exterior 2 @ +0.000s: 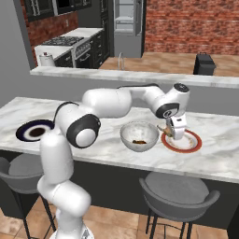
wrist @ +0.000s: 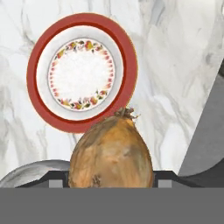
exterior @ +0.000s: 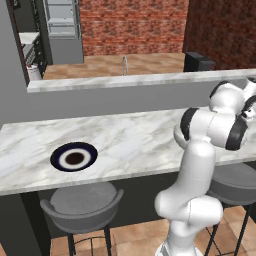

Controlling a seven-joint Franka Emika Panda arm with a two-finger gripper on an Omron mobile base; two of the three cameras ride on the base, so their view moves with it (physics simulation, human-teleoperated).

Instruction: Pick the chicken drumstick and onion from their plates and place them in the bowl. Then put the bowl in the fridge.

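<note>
The hand (exterior 2: pixel 171 130) hangs just above the red-rimmed plate (exterior 2: pixel 183 141) on the marble worktop (exterior 2: pixel 107 149), and it is closed on the onion (wrist: pixel 111 153), which fills the space between the fingers in the hand view. There the onion is a plump tan-golden bulb, wider at the bottom and narrowing to a short dry tuft at its 12 o'clock end, its skin streaked with darker brown and a greyish patch near the middle. It is lifted clear of the plate; in the hand view the plate lies beyond it toward 11 o'clock, bare, with a red-orange rim, a white ring, a band of small red and yellow flowers and a white centre.

In the right base view the onion shows only as a small tan shape at the fingers, at the plate's 9 o'clock edge. Just beside the plate, at its 9 o'clock, stands the bowl (exterior 2: pixel 139 136), deep, round, pale grey and smooth-sided. In its bottom lies the chicken drumstick (exterior 2: pixel 138 141), a small dark orange-brown piece, too small to tell its shape well.

Well apart along the worktop, at 9 o'clock from the bowl, sits the navy-rimmed plate (exterior: pixel 74 157) with its white ring and dark centre, nothing on it. Grey stools (exterior 2: pixel 179 190) stand under the worktop's near edge. In the far background stands the fridge (exterior 2: pixel 126 23), tall and grey, its pale shelves visible.
</note>
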